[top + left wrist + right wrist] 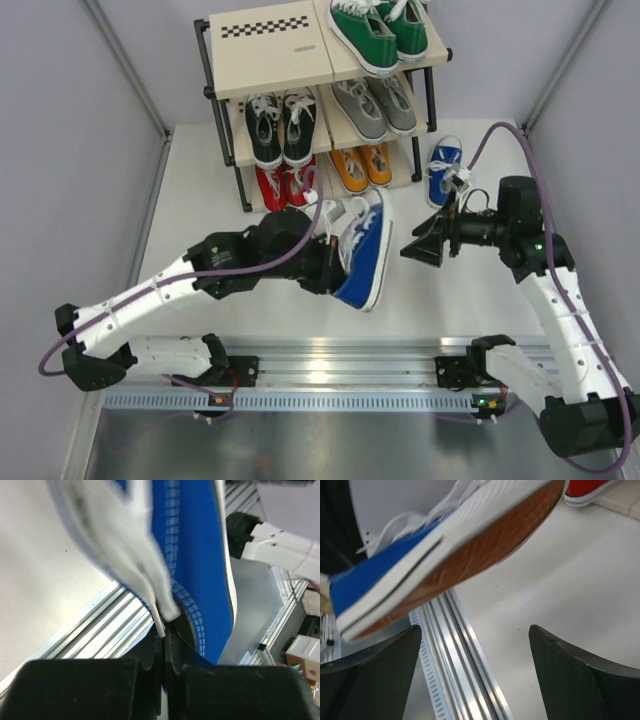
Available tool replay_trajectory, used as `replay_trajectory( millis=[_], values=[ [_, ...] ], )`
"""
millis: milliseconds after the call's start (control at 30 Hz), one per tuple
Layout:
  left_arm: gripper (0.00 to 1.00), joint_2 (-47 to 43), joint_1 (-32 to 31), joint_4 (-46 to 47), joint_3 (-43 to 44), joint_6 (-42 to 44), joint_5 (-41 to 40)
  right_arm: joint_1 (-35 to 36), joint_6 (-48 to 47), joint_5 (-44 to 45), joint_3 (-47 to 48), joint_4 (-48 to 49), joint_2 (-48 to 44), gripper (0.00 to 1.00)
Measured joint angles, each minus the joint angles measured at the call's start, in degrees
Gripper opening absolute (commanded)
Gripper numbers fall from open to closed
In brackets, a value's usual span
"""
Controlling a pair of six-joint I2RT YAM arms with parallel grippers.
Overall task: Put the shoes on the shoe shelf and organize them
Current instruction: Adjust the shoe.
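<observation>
My left gripper (335, 262) is shut on a blue shoe (365, 255) and holds it tilted above the table in front of the shoe shelf (275, 45). In the left wrist view my fingers pinch the shoe's upper edge (192, 555) by a white lace. My right gripper (420, 248) is open and empty just right of that shoe, whose brown sole (470, 545) fills the top of the right wrist view. A second blue shoe (443, 170) lies on the table right of the shelf. Green shoes (375, 32) sit on the top board, black (280, 125) and grey (375, 105) in the middle, red (285, 185) and orange (362, 165) at the bottom.
An aluminium rail (340, 362) runs along the near table edge between the arm bases. Grey walls close in the table on the left, right and back. The left half of the top board (265, 50) is bare.
</observation>
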Motion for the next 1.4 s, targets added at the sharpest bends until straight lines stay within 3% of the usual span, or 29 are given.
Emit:
replay_trajectory(
  millis=[100, 300, 567, 800, 1100, 1167, 1300, 1333, 1400],
  values=[
    [0.0, 1.51, -2.32, 3.32, -4.72, 0.11, -0.94, 0.09, 9.25, 6.56, -5.79, 4.83, 0.44, 0.97],
    [0.0, 6.73, -2.78, 9.33, -8.17, -0.85, -0.87, 0.22, 23.61, 16.85, -12.28, 11.74, -2.84, 0.97],
    [0.0, 7.87, -2.97, 13.6, -8.41, -1.4, -1.01, 0.17, 28.83, 19.32, -13.09, 16.59, -6.03, 0.97],
    [0.0, 7.98, -3.08, 14.32, -8.41, -0.81, 0.39, 0.22, 33.18, 17.51, -14.69, 19.15, -2.91, 0.97],
    [0.0, 13.88, -3.08, 15.21, -7.48, 0.85, 1.44, 3.58, 35.47, 16.76, -14.49, 20.0, 1.79, 0.88],
    [0.0, 15.08, -3.08, 15.13, -7.26, 1.33, 1.44, 3.98, 35.47, 16.96, -14.47, 19.82, 2.73, 0.81],
    [0.0, 15.78, -3.08, 15.13, -6.6, 1.75, 1.33, 4.28, 35.26, 18.25, -14.49, 19.93, 3.93, 0.51],
    [0.0, 15.78, -3.08, 15.13, -6.29, 1.81, 1.36, 4.28, 35.19, 18.51, -14.51, 20.13, 4.2, 0.35],
    [0.0, 15.78, -3.08, 15.54, -5.99, 1.84, 1.33, 4.28, 35.43, 18.34, -14.53, 21.11, 4.96, 0.24]
  ],
)
